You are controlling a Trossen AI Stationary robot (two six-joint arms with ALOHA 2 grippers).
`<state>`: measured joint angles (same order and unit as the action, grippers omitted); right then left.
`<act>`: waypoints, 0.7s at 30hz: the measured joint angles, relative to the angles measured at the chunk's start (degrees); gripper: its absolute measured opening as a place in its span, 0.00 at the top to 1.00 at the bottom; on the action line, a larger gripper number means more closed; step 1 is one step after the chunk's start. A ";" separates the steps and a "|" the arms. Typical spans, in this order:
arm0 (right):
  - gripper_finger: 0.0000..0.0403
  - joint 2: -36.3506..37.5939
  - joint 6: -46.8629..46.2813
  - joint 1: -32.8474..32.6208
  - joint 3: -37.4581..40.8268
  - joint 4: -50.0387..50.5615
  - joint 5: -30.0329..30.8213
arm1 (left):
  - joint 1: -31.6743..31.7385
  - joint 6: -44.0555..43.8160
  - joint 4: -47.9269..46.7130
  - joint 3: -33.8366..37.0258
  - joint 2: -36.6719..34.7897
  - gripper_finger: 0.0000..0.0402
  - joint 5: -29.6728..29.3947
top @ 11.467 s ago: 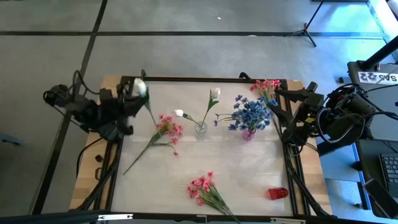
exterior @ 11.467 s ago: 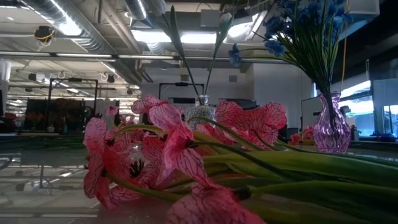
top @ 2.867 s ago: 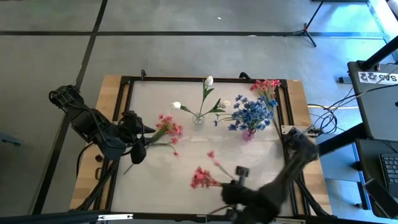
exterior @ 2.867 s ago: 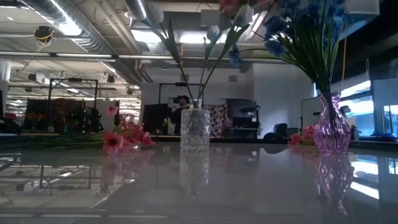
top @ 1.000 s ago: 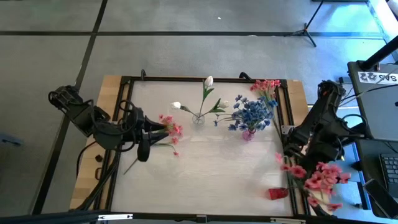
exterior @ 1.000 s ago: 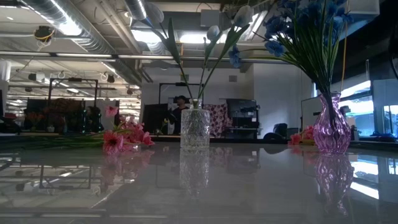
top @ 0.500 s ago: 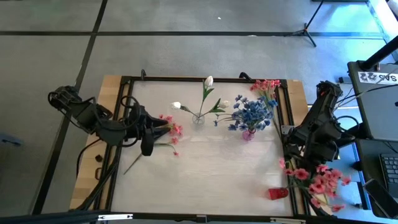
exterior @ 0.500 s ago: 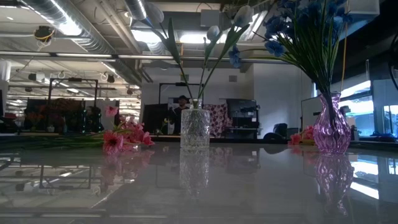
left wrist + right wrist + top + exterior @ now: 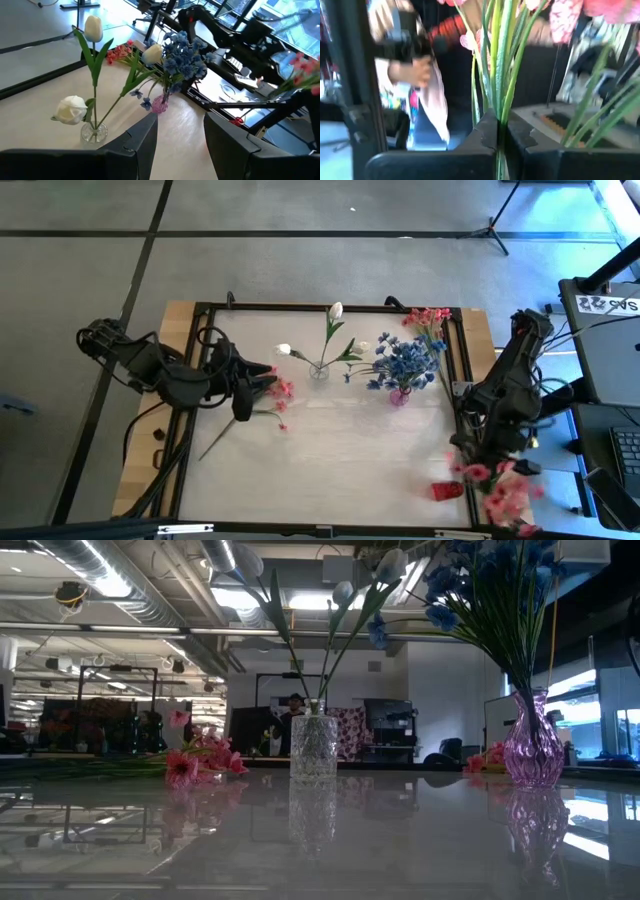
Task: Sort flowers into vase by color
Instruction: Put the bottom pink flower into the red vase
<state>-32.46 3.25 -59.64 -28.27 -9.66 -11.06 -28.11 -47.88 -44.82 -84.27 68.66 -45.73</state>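
A: High view first: where are the flowers seen?

B: A pink bunch (image 9: pixel 497 487) is held off the table's right edge, its stems (image 9: pixel 496 65) clamped between the closed fingers of the right gripper (image 9: pixel 478 452). Pink sprigs (image 9: pixel 271 389) are laid on the table (image 9: pixel 330 460) at the left. White buds (image 9: pixel 335 311) are stood in the clear vase (image 9: pixel 319 371), blue blooms (image 9: pixel 403 360) in the purple vase (image 9: pixel 399 396). More pink blooms (image 9: pixel 428 317) are laid at the far right corner.

A: And the left gripper (image 9: pixel 262 379)?

B: It is held high above the pink sprigs, with the fingers (image 9: pixel 142 141) spread apart and nothing held.
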 joint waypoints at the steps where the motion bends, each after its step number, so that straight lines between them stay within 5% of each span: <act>1: 0.97 -0.87 0.01 0.00 0.00 0.76 0.01 | 0.19 0.00 -0.22 0.00 0.00 0.61 0.12; 21: 0.77 -4.80 -2.99 0.04 0.00 2.08 5.79 | 1.50 0.01 -0.72 0.00 0.00 0.61 3.42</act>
<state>-37.26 0.25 -59.59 -28.27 -7.57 -5.26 -26.61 -47.87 -45.54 -84.27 68.66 -42.31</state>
